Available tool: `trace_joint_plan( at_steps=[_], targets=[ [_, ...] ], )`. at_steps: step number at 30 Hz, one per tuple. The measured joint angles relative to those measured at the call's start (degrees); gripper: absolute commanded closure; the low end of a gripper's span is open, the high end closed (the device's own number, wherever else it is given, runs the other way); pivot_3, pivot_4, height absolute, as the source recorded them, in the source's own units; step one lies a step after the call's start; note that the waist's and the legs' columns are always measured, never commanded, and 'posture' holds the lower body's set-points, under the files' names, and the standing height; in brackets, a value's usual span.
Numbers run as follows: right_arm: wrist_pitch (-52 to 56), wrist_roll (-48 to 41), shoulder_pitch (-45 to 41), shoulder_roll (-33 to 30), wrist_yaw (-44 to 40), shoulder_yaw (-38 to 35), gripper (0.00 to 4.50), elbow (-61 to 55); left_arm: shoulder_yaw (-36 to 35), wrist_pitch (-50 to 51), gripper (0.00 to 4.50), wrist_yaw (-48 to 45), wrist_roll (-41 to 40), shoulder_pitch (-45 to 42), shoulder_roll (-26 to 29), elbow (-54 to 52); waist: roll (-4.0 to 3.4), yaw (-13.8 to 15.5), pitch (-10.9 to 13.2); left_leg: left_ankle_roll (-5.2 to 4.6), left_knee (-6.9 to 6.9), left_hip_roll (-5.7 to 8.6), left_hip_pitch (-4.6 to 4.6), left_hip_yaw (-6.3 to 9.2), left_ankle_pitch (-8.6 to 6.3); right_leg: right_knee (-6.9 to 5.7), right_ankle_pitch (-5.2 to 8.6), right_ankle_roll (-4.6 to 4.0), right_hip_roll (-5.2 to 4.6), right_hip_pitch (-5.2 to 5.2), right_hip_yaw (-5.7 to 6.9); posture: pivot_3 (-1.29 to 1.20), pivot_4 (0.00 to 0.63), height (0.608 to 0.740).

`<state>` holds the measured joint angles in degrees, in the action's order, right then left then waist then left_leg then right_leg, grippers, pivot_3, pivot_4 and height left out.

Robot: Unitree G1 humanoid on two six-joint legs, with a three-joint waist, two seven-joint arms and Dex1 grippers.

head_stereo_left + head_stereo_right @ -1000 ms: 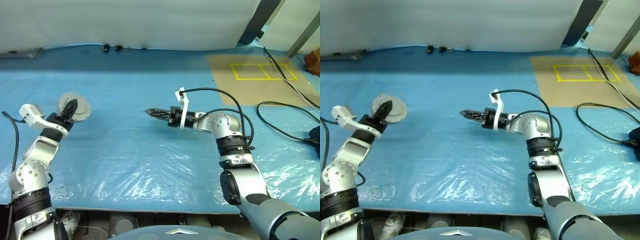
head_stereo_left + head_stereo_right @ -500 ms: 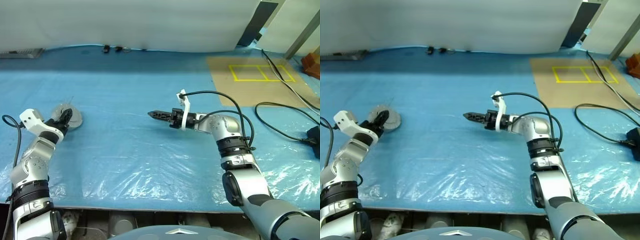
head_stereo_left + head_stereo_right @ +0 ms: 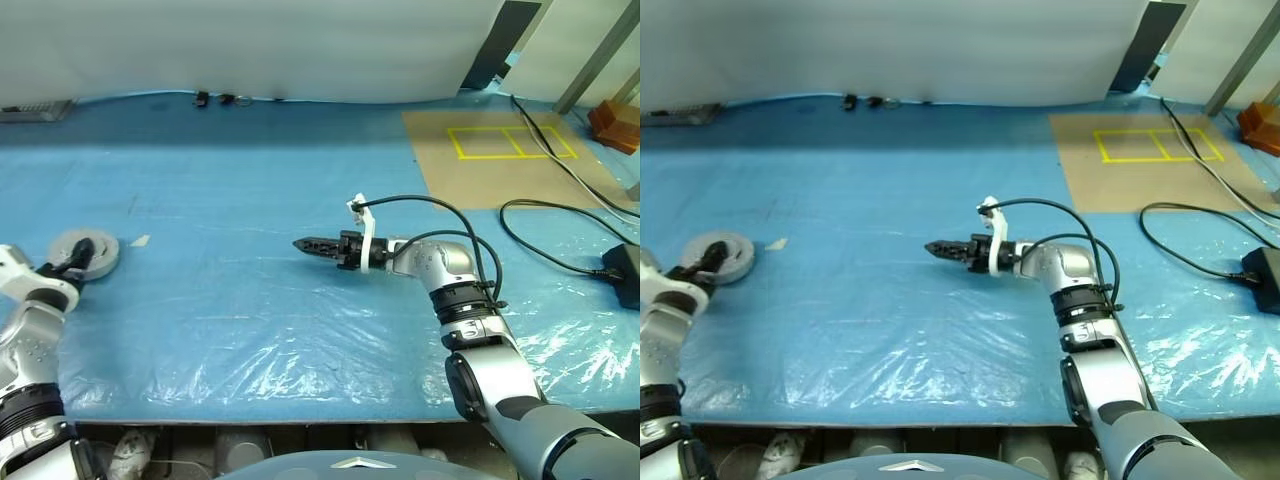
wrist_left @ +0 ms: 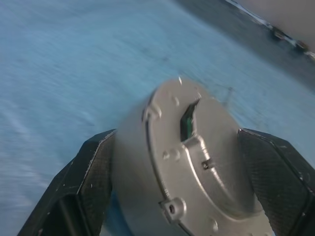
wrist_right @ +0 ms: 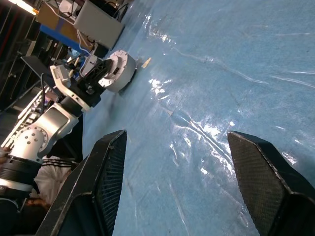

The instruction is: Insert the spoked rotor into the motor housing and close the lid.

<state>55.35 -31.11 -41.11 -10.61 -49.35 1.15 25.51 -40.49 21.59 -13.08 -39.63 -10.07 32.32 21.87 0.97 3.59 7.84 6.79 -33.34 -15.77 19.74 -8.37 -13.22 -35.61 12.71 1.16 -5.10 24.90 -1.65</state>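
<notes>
grey metal motor housing, round, flat-faced

**Even light, glare on plastic, blur at the left wrist**

Bright, diffuse light is falling evenly across the counter. White glare is streaking over the wrinkled plastic sheet along the near edge. Shadows are staying faint and soft. The left wrist view is smearing with motion blur around the motor housing.

Blue plastic-covered table: motor housing far left, paper scrap beside.
</notes>
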Motion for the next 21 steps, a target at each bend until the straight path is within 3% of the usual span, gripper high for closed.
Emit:
trace_joint_plan(
  at_steps=[11,16,18,21],
  targets=[
    [-1.84,2.03,-0.02,-0.05,-1.56,1.81,1.1,2.73,-4.44,-2.61,0.52,-2.88,0.49,4.48,3.86,-1.63,0.08,0.52,-0.04,0.01,-0.03,-0.01,-0.15,0.0,-0.01,-0.02,0.01,-0.02,-0.03,-0.02,0.04,0.0,0.15,0.74],
    [-3.0,1.99,0.22,-0.54,-2.57,1.62,1.1,1.76,-3.56,10.78,0.52,-13.7,-12.91,18.51,2.68,-23.56,0.21,0.33,-0.05,0.03,0.05,-0.06,0.07,-0.02,-0.02,0.13,0.05,-0.08,0.01,0.17,0.06,0.0,0.15,0.74],
    [-5.11,1.86,1.66,-1.36,-3.49,1.18,1.1,-1.7,0.32,15.2,0.52,-16.95,-16.83,25.08,2.2,-35.98,0.13,0.59,0.01,0.02,0.12,-0.07,0.2,-0.05,-0.02,0.21,0.14,-0.24,-0.02,0.18,0.1,0.0,0.15,0.74],
    [-8.96,1.85,3.21,-2.24,-4.49,1.07,1.1,-7.42,7.68,16.99,0.52,-16.26,-16.95,24.34,1.19,-45.57,-0.17,1.76,0.19,-0.02,0.11,-0.1,0.02,-0.05,-0.02,0.06,0.16,-0.28,-0.06,0.13,0.14,0.0,0.15,0.74]
  ],
)
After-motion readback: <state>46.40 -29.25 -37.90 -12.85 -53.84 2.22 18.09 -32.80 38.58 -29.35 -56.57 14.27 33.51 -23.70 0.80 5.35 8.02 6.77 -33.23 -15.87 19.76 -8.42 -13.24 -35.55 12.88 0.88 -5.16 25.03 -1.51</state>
